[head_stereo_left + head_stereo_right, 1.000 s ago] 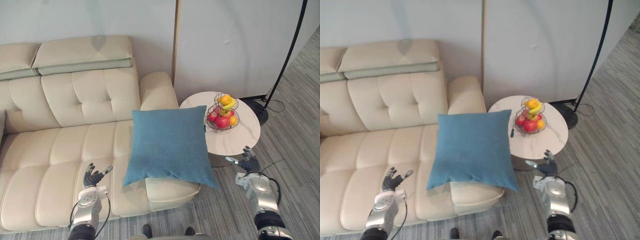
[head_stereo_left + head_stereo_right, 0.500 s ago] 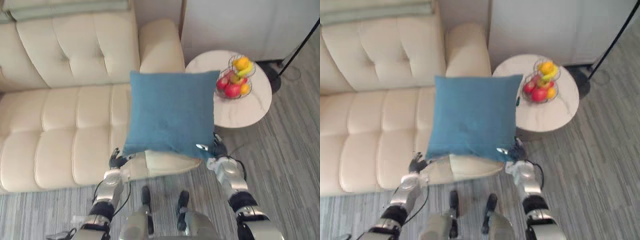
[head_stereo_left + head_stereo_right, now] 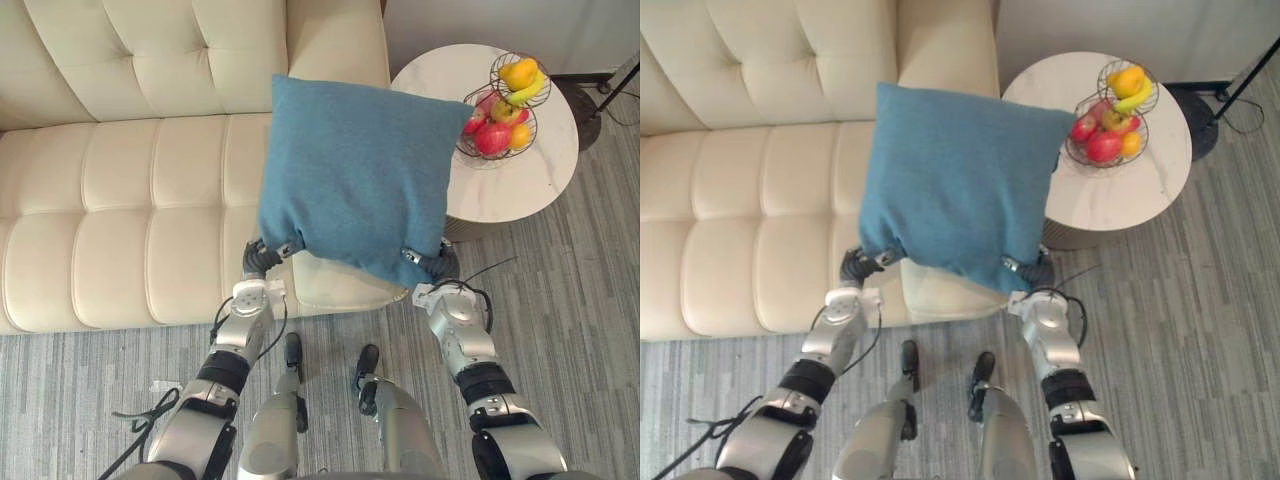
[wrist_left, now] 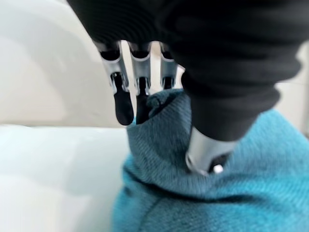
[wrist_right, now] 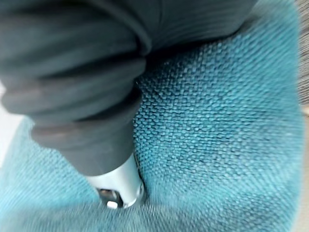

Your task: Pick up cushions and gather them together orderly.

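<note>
Two-handed hold on blue cushion (image 3: 355, 185), one lower corner per hand.

Left hand (image 3: 258, 262): clenched on the corner cloth. Per left wrist view, dark-tipped fingers (image 4: 123, 104) on one face, thumb (image 4: 205, 157) dug into the other, fabric bunched between.

Right hand (image 3: 440, 268): grasping the opposite lower corner. Per right wrist view, thumb pressed into the weave. From the head views, one silver fingertip hooked over the front face at that corner.

Cushion spread up and away from both hands, broad face toward the head camera, slightly rotated, top edge far from the hands. Cannot tell whether its back touches anything behind it.

Surroundings, relative to the hands:
- Cream tufted sofa (image 3: 120, 170) beyond and outboard of left hand.
- Front end of the armrest (image 3: 335, 285) between the two hands, just below the cushion's lower edge.
- Round white side table (image 3: 505, 190) beyond right hand and a little outboard, its near edge partly covered by the cushion's side.
- Wire fruit basket (image 3: 500, 110) on that table, further out past right hand, two tiers. Red fruit low, orange and yellow fruit on top.
- Grey striped carpet (image 3: 590, 320) outboard of right hand.
</note>
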Tool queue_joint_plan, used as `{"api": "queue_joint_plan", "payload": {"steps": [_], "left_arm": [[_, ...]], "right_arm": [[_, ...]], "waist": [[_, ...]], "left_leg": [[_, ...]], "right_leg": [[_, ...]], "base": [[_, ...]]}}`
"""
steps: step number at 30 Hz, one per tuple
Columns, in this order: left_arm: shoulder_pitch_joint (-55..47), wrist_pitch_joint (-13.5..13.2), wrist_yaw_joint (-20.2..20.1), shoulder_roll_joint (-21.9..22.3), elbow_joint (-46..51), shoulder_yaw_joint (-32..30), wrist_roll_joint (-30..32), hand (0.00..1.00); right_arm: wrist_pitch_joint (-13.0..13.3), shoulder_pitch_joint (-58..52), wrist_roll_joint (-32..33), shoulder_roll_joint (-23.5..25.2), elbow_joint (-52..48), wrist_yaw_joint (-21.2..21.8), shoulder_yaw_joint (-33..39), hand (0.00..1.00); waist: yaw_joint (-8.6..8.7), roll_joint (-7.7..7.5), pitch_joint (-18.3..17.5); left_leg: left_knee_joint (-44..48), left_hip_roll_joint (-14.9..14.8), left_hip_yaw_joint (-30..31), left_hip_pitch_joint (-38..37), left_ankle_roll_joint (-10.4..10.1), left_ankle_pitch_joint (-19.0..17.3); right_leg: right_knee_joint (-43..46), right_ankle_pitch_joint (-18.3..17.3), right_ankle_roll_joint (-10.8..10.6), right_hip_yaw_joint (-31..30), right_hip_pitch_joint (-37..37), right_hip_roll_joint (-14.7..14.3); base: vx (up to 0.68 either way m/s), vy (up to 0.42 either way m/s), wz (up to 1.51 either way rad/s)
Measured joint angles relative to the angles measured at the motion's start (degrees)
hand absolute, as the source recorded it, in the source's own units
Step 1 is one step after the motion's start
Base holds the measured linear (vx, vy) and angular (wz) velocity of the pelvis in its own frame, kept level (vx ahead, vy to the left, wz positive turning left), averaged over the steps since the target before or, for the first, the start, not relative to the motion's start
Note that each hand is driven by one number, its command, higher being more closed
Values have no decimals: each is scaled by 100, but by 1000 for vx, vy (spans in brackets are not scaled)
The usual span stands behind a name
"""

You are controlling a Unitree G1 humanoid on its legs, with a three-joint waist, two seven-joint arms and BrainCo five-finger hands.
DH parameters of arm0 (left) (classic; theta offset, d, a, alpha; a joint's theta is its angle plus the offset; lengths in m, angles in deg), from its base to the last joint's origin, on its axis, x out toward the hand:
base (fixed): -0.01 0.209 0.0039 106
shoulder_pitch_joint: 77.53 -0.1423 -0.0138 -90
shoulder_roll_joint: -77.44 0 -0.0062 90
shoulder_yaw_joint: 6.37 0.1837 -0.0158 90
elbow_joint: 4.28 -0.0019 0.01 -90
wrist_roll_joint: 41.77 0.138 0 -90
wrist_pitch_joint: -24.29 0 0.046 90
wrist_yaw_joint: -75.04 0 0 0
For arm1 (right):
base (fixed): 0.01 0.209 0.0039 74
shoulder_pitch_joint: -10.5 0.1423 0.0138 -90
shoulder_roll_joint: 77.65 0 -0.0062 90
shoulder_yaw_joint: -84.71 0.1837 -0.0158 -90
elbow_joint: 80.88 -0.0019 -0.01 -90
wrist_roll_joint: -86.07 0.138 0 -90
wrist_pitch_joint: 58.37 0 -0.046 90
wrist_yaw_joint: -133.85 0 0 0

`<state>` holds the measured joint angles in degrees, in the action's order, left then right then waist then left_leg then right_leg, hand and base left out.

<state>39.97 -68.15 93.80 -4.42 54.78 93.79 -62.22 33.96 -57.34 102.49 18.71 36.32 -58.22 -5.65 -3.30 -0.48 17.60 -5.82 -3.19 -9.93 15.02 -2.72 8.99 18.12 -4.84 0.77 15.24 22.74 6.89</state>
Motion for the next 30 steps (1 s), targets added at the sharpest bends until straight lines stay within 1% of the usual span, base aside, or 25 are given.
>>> {"api": "queue_joint_plan", "payload": {"steps": [6,9,11,12,14,16,17,21,22,23,24,25,26,27,28,29,30], "left_arm": [[-54,-101,-28,-39,315,198,-5,100],[-313,-115,-119,-47,613,236,-6,100],[-532,-114,-175,-48,695,255,-8,100],[-718,-111,-248,-44,717,284,-8,100],[-971,-99,-314,-40,780,283,-11,100],[-1304,-89,-351,-23,990,311,-22,100],[-1368,-89,-368,-22,1040,330,-27,100],[-1871,-68,-448,-15,1484,389,-164,100],[-2158,-53,-451,-10,1748,406,-213,100],[-2383,-42,-491,26,1943,412,-213,100],[-2435,-42,-504,35,1986,412,-213,100],[-2690,-37,-550,131,2214,426,-221,100],[-2840,-19,-555,221,2332,449,-233,100],[-2885,-1,-556,259,2353,454,-235,100],[-3025,32,-558,304,2456,452,-272,100],[-3198,36,-568,291,2681,438,-354,100],[-3271,35,-570,307,2794,435,-371,100]], "right_arm": [[2,-355,195,24,-121,82,-105,100],[-7,-617,228,60,-121,153,-175,100],[-10,-800,225,61,-121,241,-211,100],[-13,-923,219,61,-121,278,-206,100],[-23,-1071,219,72,-122,330,-210,100],[-56,-1296,218,108,-182,409,-217,100],[-68,-1348,218,114,-213,422,-217,100],[-142,-1838,185,195,-768,483,-216,100],[-160,-2058,168,251,-1085,488,-216,100],[-169,-2263,164,280,-1358,495,-214,100],[-169,-2312,164,286,-1422,497,-214,100],[-172,-2614,167,306,-1808,505,-206,100],[-174,-2869,167,334,-2144,507,-197,100],[-172,-2986,168,357,-2270,507,-190,100],[-166,-3218,170,466,-2528,511,-189,100],[-138,-3371,171,630,-2712,516,-193,100],[-126,-3419,172,683,-2800,519,-195,100]], "waist": [[27,21,-35],[56,38,-64],[78,58,-229],[103,111,-302],[150,163,-380],[202,206,-572],[201,222,-605],[209,242,-747],[202,241,-774],[181,247,-824],[181,251,-841],[183,251,-864],[209,250,-865],[246,247,-880],[304,212,-965],[291,67,-1100],[269,33,-1124]], "left_leg": [[-4,24,-54,-356,-40,-25],[-6,-10,-39,-528,-66,-71],[-6,-33,-29,-530,-61,-80],[-5,-43,-35,-609,-59,-81],[-5,-35,-36,-757,-57,-82],[-6,-50,-38,-848,-32,-123],[-6,-60,-43,-866,-35,-150],[-6,-92,-88,-1083,-51,-213],[-7,-112,-162,-1222,-55,-255],[-10,-113,-197,-1288,-47,-318],[-10,-113,-200,-1298,-52,-332],[-10,-107,-193,-1346,-75,-397],[-8,-93,-116,-1438,-39,-423],[-7,-83,-38,-1471,-34,-426],[-8,-62,131,-1506,-35,-426],[-6,0,150,-1495,-39,-427],[0,10,152,-1485,-43,-425]], "right_leg": [[-103,-34,-19,-142,-367,-21],[-355,30,-57,-156,-649,-103],[-518,108,-60,-168,-709,-147],[-732,210,-81,-173,-882,-189],[-948,290,-103,-190,-1117,-223],[-1177,385,-116,-211,-1300,-263],[-1206,398,-117,-220,-1328,-276],[-1328,458,-116,-309,-1553,-328],[-1359,469,-117,-369,-1674,-351],[-1307,407,-152,-388,-1712,-346],[-1292,392,-151,-389,-1712,-345],[-1018,220,-237,-426,-1701,-323],[-567,9,-361,-797,-1653,-352],[-414,-66,-408,-1124,-1650,-382],[-120,-258,-522,-1907,-1644,-446],[-62,-536,-499,-2177,-1665,-414],[-57,-617,-392,-2165,-1681,-391]], "base": [[63,6,-4],[13,3,0],[38,8,-7],[55,8,-9],[50,10,-6],[38,17,-6],[47,26,-9],[12,15,-13],[20,6,-22],[19,4,-18],[0,0,0],[0,-12,16],[13,-10,30],[50,-3,62],[79,-28,71],[86,-69,65],[44,-114,61]]}}
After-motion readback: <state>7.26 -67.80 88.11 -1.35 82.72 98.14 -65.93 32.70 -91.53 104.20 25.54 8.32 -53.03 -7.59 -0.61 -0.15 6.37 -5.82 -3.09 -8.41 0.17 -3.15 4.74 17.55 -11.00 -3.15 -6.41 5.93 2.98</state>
